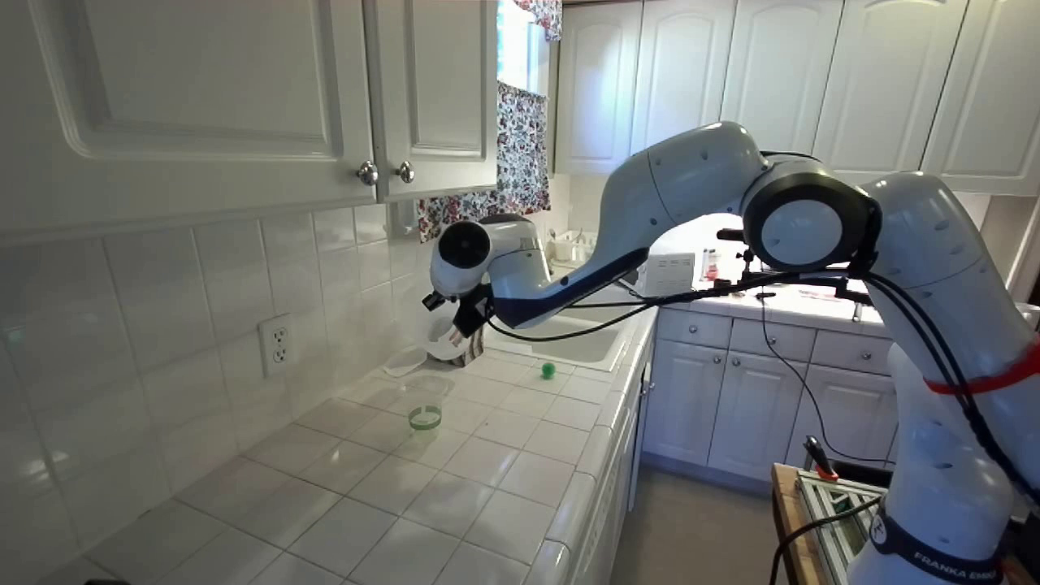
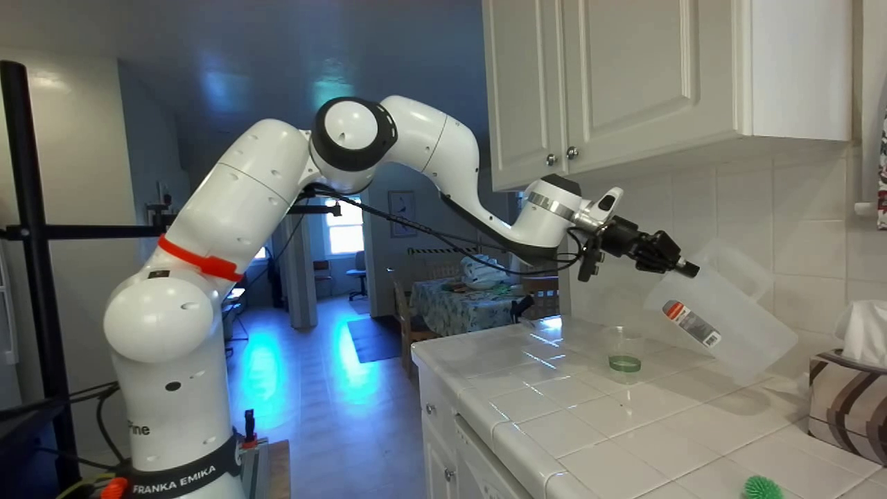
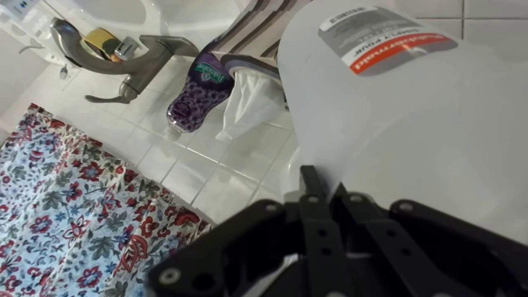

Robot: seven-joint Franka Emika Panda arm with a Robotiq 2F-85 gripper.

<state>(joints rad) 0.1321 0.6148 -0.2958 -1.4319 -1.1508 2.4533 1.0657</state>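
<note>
Over the white tiled counter [image 2: 610, 430], in an exterior view: one tool [image 2: 686, 267], clamped on the edge of one tilted pitcher [image 2: 738, 326]. Near it, one clear cup [image 2: 624, 353]; also one green ball [image 2: 762, 488], one tissue box [image 2: 849, 409]. Room behind: one cloth-covered table [image 2: 443, 315]. In an exterior view: one sink [image 1: 601, 349], white cabinets [image 1: 682, 81]. Wrist view: pitcher wall pinched by tool; one faucet [image 3: 144, 62], one soap bottle [image 3: 202, 88], one floral curtain [image 3: 82, 206].

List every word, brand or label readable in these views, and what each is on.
"Rubbermaid": label on the pitcher.
"SIMPLY POUR": same label.
"Palmolive": purple bottle.
"FRANKA EMIKA": black band round the robot arm's base.
"ine": end of a partly seen word on that base.
Too small or blurred: the label's finer print; marks on a white object and a blue-marked item.
</note>
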